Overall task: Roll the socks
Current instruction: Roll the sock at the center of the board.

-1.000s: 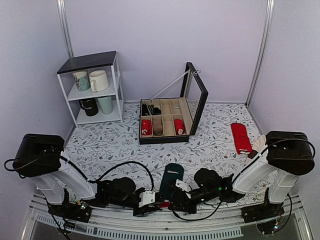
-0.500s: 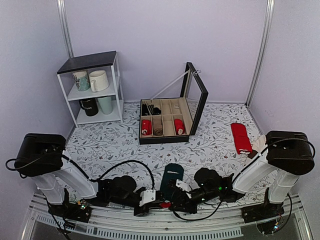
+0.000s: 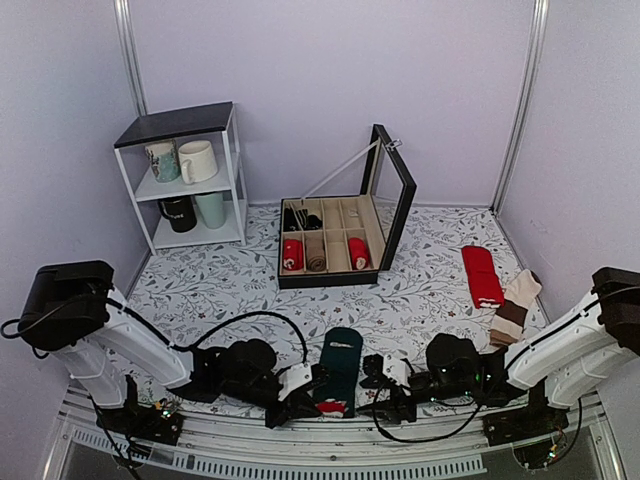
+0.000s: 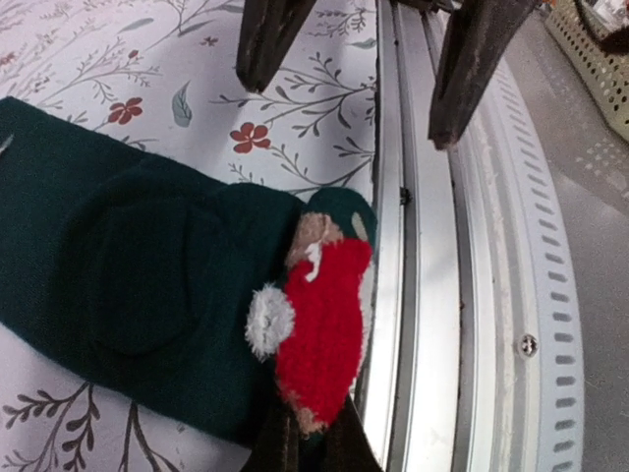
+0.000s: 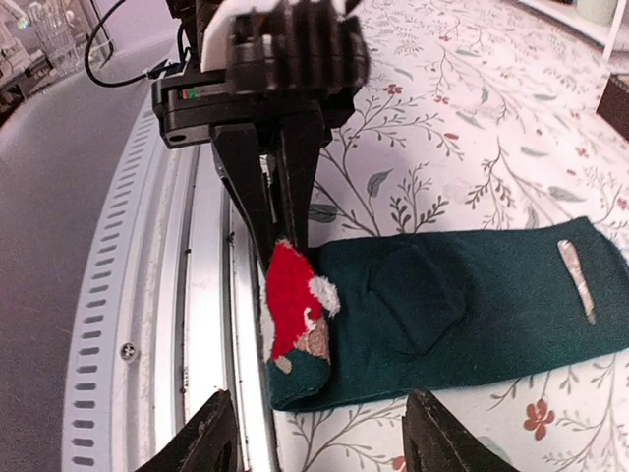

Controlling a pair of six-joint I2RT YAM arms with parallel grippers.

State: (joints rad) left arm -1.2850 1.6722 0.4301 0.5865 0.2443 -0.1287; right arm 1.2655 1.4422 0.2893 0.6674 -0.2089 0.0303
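The socks [image 3: 340, 362] are a dark teal strip lying flat by the table's near edge, with a red-and-white fuzzy patch [image 4: 321, 320] at the near end. That patterned end hangs over the metal rail. My left gripper [image 4: 307, 444] is shut on it, and from the right wrist view the left gripper [image 5: 286, 234] pinches the end from above the rail. My right gripper [image 5: 324, 442] is open, its fingers [image 5: 209, 441] wide apart and a short way back from the socks [image 5: 472, 295], touching nothing. Seen from above, the right gripper [image 3: 368, 395] sits just right of the sock's near end.
An open black compartment box [image 3: 392, 205] holding red and beige rolls stands mid-table. A white shelf [image 3: 185, 125] with mugs is at the back left. Red socks [image 3: 482, 275] and beige-and-brown socks [image 3: 513, 308] lie at the right. A slotted metal rail [image 4: 432, 295] runs along the near edge.
The left gripper has closed on the sock's patterned near end. The right gripper has let go, opened, and drawn back to the right, and the beige-and-brown socks now show.
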